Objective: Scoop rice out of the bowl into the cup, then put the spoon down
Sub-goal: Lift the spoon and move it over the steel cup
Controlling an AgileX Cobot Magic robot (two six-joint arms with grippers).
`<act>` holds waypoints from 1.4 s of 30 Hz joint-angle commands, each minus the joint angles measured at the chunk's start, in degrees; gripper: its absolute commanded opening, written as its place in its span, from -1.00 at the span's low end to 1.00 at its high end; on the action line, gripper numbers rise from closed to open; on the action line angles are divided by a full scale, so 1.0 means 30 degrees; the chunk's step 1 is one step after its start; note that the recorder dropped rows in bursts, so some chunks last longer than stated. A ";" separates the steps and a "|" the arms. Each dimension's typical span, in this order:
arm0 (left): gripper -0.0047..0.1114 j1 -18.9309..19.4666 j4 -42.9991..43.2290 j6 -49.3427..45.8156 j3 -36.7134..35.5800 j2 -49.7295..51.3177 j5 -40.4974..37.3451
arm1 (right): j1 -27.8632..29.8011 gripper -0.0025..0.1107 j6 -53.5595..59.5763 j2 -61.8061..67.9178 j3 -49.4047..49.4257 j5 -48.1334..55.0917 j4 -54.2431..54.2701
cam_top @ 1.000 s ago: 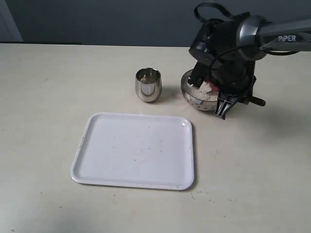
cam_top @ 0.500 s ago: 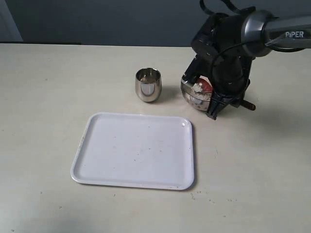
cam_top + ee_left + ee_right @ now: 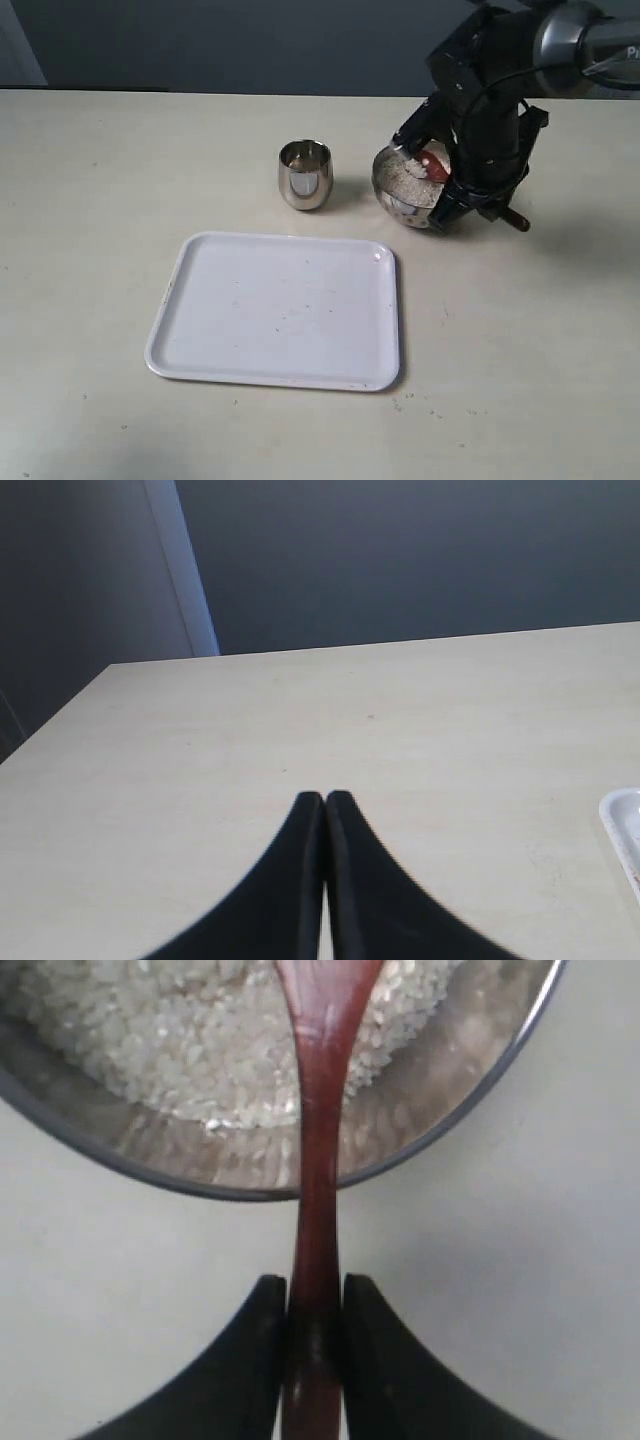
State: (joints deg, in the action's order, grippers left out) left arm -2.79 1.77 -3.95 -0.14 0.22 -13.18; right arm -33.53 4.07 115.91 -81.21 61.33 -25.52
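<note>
The steel bowl (image 3: pixel 398 190) holds white rice (image 3: pixel 405 175) at the table's back right; the cup (image 3: pixel 305 175) stands to its left. My right gripper (image 3: pixel 315 1285) is shut on the handle of the reddish-brown wooden spoon (image 3: pixel 316 1140), whose head reaches over the bowl rim (image 3: pixel 200 1185) into the rice (image 3: pixel 190 1050). In the exterior view the spoon head (image 3: pixel 433 167) shows reddish at the bowl's right side, and the right gripper (image 3: pixel 462 205) is just right of the bowl. My left gripper (image 3: pixel 325 798) is shut and empty over bare table, out of the exterior view.
A white rectangular tray (image 3: pixel 280 310) lies in front of the cup and bowl; its corner (image 3: pixel 625 825) shows in the left wrist view. A few stray grains (image 3: pixel 415 400) lie on the table near the tray's front right corner.
The right gripper has turned a little, still at the right side of the bowl. The rice and the spoon head now show inside the bowl.
</note>
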 commanded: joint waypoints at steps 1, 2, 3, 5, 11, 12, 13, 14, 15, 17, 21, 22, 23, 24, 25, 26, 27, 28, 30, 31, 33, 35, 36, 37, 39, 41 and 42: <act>-0.91 -0.0044 -0.0014 0.0044 0.0048 -0.0074 0.0242 | 0.0169 -0.97 0.0039 -0.0483 -0.0091 -0.0246 0.0263; -0.91 -0.0044 -0.0014 0.0044 0.0048 -0.0074 0.0242 | 0.0169 -0.97 0.0039 -0.0565 -0.0091 -0.0295 0.0263; -0.91 -0.0044 -0.0014 0.0044 0.0048 -0.0074 0.0242 | 0.0169 -0.97 0.0039 -0.0599 -0.0091 -0.0294 0.0298; -0.91 -0.0044 -0.0014 0.0044 0.0048 -0.0074 0.0242 | 0.0169 -0.97 0.0078 -0.0734 -0.0091 -0.0294 0.0498; -0.91 -0.0044 -0.0014 0.0044 0.0048 -0.0074 0.0242 | 0.0169 -0.97 0.0129 -0.1013 -0.0091 -0.0294 0.0850; -0.91 -0.0044 -0.0014 0.0044 0.0048 -0.0074 0.0242 | 0.0169 -0.97 0.0129 -0.1013 -0.0091 -0.0250 0.0844; -0.91 -0.0044 -0.0014 0.0044 0.0048 -0.0074 0.0242 | 0.0169 -0.97 0.0230 -0.1013 -0.0091 -0.0145 0.0894; -0.91 -0.0044 -0.0014 0.0044 0.0048 -0.0074 0.0242 | 0.0169 -0.97 0.0419 -0.1013 -0.0091 -0.0031 0.0996; -0.91 -0.0044 -0.0014 0.0044 0.0048 -0.0074 0.0242 | 0.0169 -0.97 0.0475 -0.1013 -0.0091 0.0059 0.1185; -0.91 -0.0044 -0.0014 0.0044 0.0048 -0.0074 0.0242 | 0.0169 -0.97 0.0621 -0.1013 -0.0091 0.0256 0.1447; -0.91 -0.0044 -0.0014 0.0044 0.0048 -0.0074 0.0242 | 0.0135 -0.97 0.1268 -0.1013 -0.0688 0.0873 0.2551; -0.91 -0.0044 -0.0014 0.0044 0.0048 -0.0074 0.0242 | 0.0135 -0.97 0.1268 -0.1013 -0.1204 0.1117 0.2566; -0.91 -0.0044 -0.0014 0.0044 0.0048 -0.0074 0.0242 | 0.0135 -0.97 0.1268 -0.1013 -0.1723 0.1243 0.2663; -0.91 -0.0044 -0.0014 0.0044 0.0048 -0.0074 0.0242 | 0.0135 -0.97 0.1297 -0.1013 -0.2244 0.1334 0.2913; -0.91 -0.0044 -0.0014 0.0044 0.0048 -0.0074 0.0242 | 0.0135 -0.97 0.1350 -0.1013 -0.2732 0.1427 0.3137; -0.91 -0.0044 -0.0014 0.0044 0.0048 -0.0074 0.0242 | 0.0135 -0.97 0.1350 -0.1013 -0.3143 0.1427 0.3471; -0.91 -0.0044 -0.0014 0.0044 0.0048 -0.0074 0.0242 | 0.0096 -0.97 0.1666 -0.1013 -0.3326 0.1427 0.3970; -0.91 -0.0044 -0.0014 0.0044 0.0048 -0.0074 0.0242 | -0.0032 -0.97 0.1801 -0.0967 -0.3512 0.1393 0.4144; -0.91 -0.0044 -0.0014 0.0044 0.0048 -0.0074 0.0242 | -0.0331 -0.97 0.1914 -0.0886 -0.3540 0.1254 0.4012; -0.91 -0.0044 -0.0014 0.0044 0.0048 -0.0074 0.0242 | -0.0560 -0.97 0.2104 -0.0812 -0.3585 0.1254 0.3971; -0.91 -0.0044 -0.0014 0.0044 0.0048 -0.0074 0.0242 | -0.0874 -0.97 0.2099 -0.0617 -0.3965 0.1254 0.4021; -0.91 -0.0044 -0.0014 0.0044 0.0048 -0.0074 0.0242 | -0.1113 -0.97 0.2099 -0.0395 -0.4502 0.1254 0.4090; -0.91 -0.0044 -0.0014 0.0044 0.0048 -0.0074 0.0242 | -0.1217 -0.97 0.2099 -0.0283 -0.4721 0.1294 0.4138; -0.91 -0.0044 -0.0014 0.0044 0.0048 -0.0074 0.0242 | -0.1262 -0.97 0.2099 -0.0174 -0.5064 0.1467 0.4168; -0.91 -0.0044 -0.0014 0.0044 0.0048 -0.0074 0.0242 | -0.1389 -0.97 0.2145 0.0230 -0.6186 0.1863 0.4538; -0.91 -0.0044 -0.0014 0.0044 0.0048 -0.0074 0.0242 | -0.1464 -0.97 0.2183 0.0630 -0.6861 0.2081 0.4538; -0.91 -0.0044 -0.0014 0.0044 0.0048 -0.0074 0.0242 | -0.1533 -0.97 0.2183 0.0818 -0.7099 0.2274 0.4538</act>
State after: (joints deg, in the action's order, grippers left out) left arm -2.79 1.77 -3.95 -0.14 0.22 -13.18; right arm -37.68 10.02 117.05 -100.07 66.84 -12.20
